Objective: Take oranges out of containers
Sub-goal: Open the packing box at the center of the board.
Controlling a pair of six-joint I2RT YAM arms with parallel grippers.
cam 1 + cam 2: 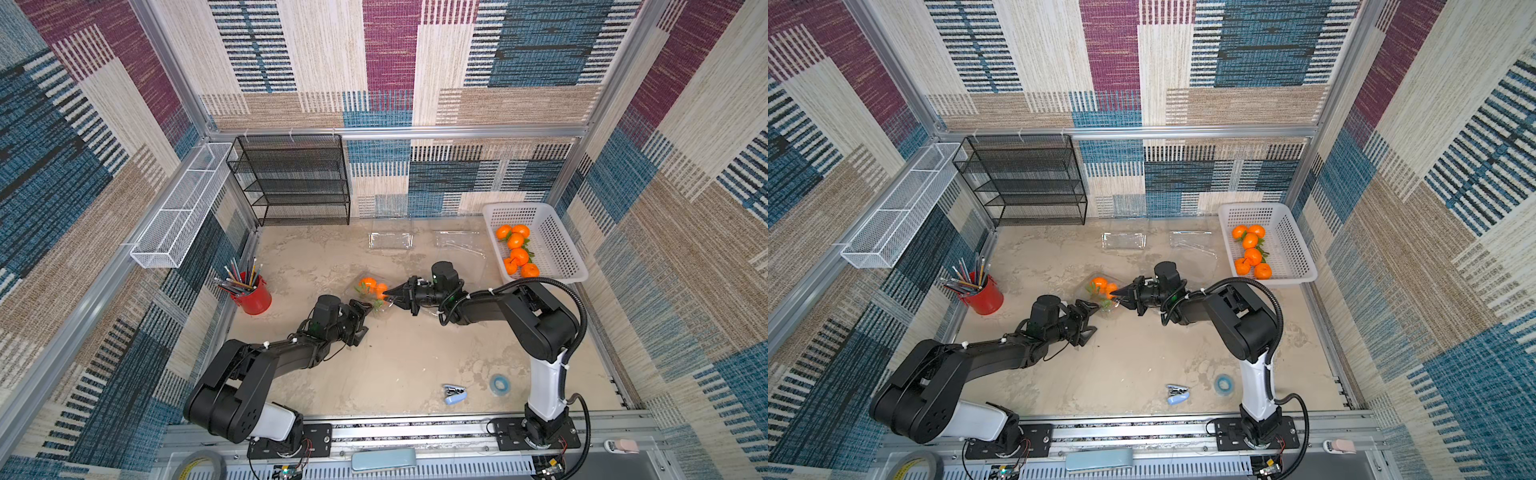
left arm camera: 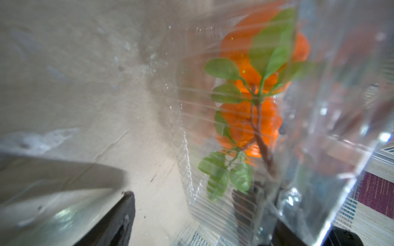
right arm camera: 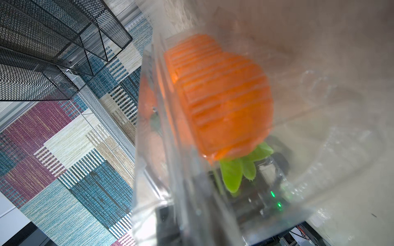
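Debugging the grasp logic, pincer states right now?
Left pincer: open, at the clamshell container.
Right pincer: closed, apparently on that container's edge.

Patchwork woven walls, mottled beige floor, black mesh shelf.

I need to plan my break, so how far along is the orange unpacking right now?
Mostly done: six oranges sit in the white basket, and two empty containers lie further back. In hand: the right gripper looks pinched on the last full container, left gripper open beside it. Left: its two oranges.
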